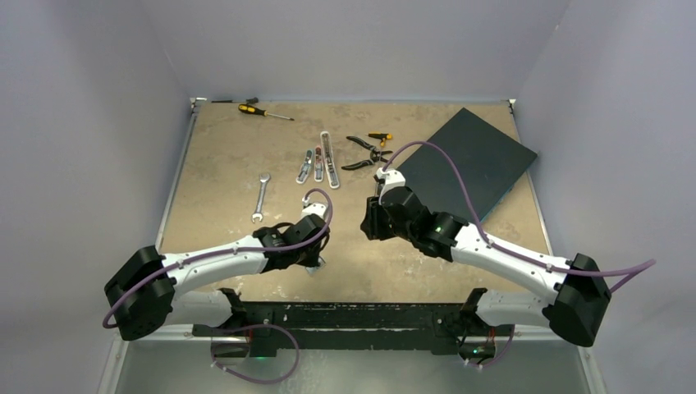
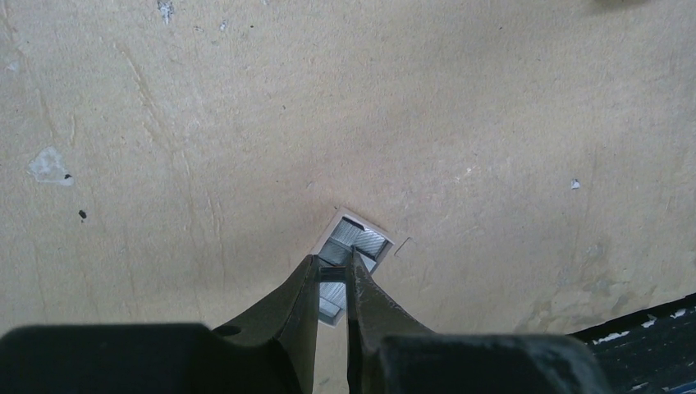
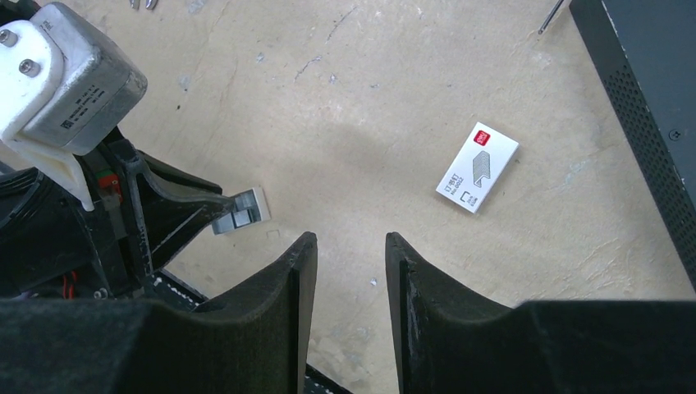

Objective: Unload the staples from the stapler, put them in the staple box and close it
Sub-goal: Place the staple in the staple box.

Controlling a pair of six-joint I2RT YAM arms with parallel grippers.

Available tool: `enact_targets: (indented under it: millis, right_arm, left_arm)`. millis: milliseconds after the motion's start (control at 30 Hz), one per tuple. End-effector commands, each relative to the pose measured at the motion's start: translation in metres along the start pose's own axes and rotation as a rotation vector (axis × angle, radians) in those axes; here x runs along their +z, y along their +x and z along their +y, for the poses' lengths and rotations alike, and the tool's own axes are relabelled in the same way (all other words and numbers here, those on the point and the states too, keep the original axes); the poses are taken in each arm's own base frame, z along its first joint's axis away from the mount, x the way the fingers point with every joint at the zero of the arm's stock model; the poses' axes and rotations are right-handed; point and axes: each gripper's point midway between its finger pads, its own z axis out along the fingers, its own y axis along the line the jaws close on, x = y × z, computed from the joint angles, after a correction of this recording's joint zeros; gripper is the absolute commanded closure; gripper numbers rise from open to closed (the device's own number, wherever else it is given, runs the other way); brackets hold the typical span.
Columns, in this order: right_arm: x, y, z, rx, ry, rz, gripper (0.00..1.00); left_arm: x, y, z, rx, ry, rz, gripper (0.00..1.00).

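Observation:
In the left wrist view my left gripper [image 2: 335, 261] is shut on a short grey strip of staples [image 2: 331, 272], pinched crosswise between its tips. Just beneath the tips lies a small white open tray [image 2: 391, 242] with more silvery ribbed staple strips [image 2: 361, 238] in it. The top view shows this gripper [image 1: 316, 261] low over the table's near middle. My right gripper [image 3: 349, 238] is open and empty, hovering to the right of the tray [image 3: 261, 201]. The stapler [image 1: 329, 160] lies at the back middle as long narrow silvery pieces.
A white rectangular box [image 3: 477, 167] with a red label lies right of the grippers. A dark flat board [image 1: 468, 160] fills the back right. Pliers [image 1: 365, 153], a wrench [image 1: 260, 197] and a screwdriver [image 1: 263, 111] lie towards the back.

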Motion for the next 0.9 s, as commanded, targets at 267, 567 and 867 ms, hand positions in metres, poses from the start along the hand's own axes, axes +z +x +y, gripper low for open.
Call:
enact_targets:
  millis: [267,567,867]
  right_arm:
    - [-0.001,-0.007,0.004,0.018,-0.017,-0.021,0.6]
    - [-0.001,-0.004,0.002,0.018,-0.015,-0.019,0.6]
    - [-0.002,-0.004,0.0,0.018,-0.008,-0.023,0.6]
  left_arm:
    - [-0.009,-0.013,-0.003,-0.184,-0.044,-0.048,0.93]
    - [-0.013,-0.015,-0.001,-0.356,-0.125,-0.077,0.94]
    - [-0.018,-0.01,0.005,-0.516,-0.177,-0.112,0.95]
